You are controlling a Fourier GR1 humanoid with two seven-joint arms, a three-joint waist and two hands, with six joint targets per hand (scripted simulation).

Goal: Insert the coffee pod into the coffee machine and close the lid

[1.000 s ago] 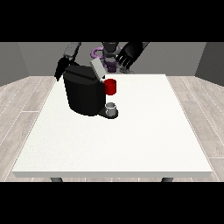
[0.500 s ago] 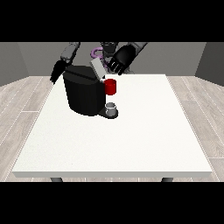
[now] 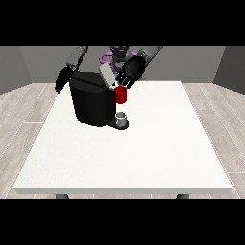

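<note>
A black coffee machine [image 3: 91,99] stands on the white table [image 3: 129,148] at the back left. Its silver lid [image 3: 107,74] is tilted up over the brew head. A red part [image 3: 121,94] sits at the machine's front, above a small grey cup [image 3: 122,118] on the drip base. The hand at the view's right [image 3: 130,72] hangs just right of the raised lid, fingers pointing down towards the red part. The hand at the view's left [image 3: 62,79] hangs beside the machine's back left corner. I cannot make out a separate coffee pod.
The robot's torso [image 3: 117,53] stands behind the table's far edge. Wooden floor surrounds the table. The table's front and right parts hold no objects.
The hand at the view's right has come down and leftwards from beside the robot's chest to the lid. The lid looks unchanged; the other hand has moved a little left and down.
</note>
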